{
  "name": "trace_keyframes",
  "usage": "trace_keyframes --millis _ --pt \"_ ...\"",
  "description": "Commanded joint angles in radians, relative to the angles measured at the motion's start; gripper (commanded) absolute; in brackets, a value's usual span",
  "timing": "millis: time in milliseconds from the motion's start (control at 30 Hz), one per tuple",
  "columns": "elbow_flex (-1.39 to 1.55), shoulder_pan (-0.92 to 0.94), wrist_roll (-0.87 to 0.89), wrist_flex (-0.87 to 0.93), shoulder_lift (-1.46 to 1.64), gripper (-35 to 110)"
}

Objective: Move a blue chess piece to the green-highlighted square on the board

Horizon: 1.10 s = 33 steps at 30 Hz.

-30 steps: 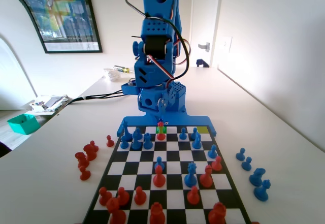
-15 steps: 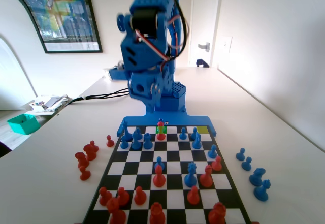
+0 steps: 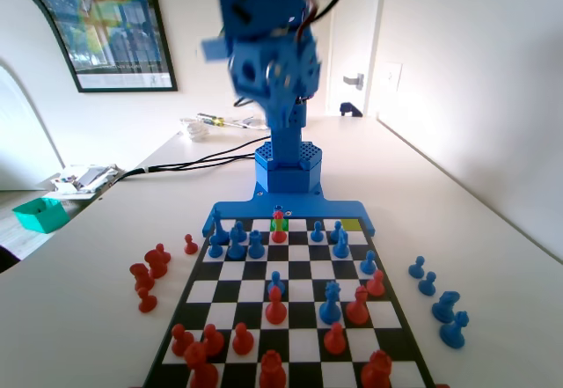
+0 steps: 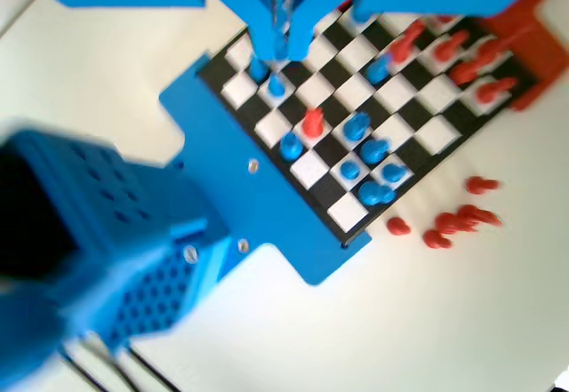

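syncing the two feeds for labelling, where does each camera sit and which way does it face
Fixed view: stands at the board's near end, looks along it at the blue arm raised at the far end.
Wrist view: rides on the arm, looks steeply down at the board's bracket edge; the gripper hangs from the top edge, blurred.
Shared: the board, the red piece just in front of the green-highlighted square, blue pieces around it and red pieces off the board.
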Motion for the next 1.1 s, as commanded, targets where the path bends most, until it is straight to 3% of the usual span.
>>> trace_keyframes --millis 0,133,367,733,1067 --pt "-0.152 -0.06 0.25 0.078 0.141 1" --pt "-0.204 -0.118 0.448 0.084 0.239 1" --pt "-0.178 -0.161 0.63 0.087 0.396 1" --pt "0.052 -0.123 0.661 -0.044 0.779 1" --pt "0.219 -0.092 0.68 -0.187 0.934 1"
